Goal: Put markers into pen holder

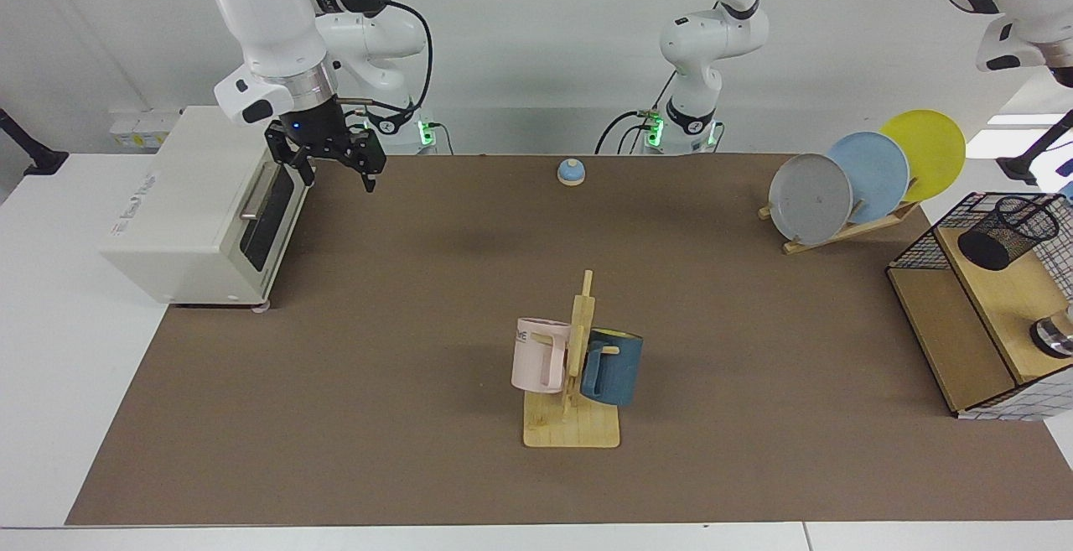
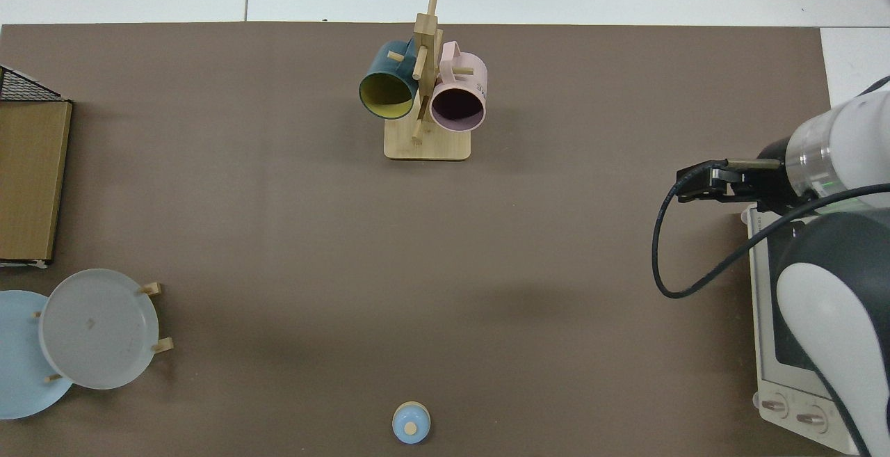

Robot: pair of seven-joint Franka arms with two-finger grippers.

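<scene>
Facing view: the right gripper hangs beside the cream toaster oven, fingers spread and empty, well apart from the small black wire-mesh pen holder standing inside the black wire-grid basket at the far edge. The left gripper is out of frame; no marker shows.

Top view: the right gripper hovers by the oven; pen holder unseen.

- The room around me is bright, with even light that seems to come from above.
- The shadows on the brown mat are soft and weak; a pale one lies under my right arm.
- Near the yellow plate a white patch is overexposed.
- Both views are sharp, and I see no motion blur.
</scene>
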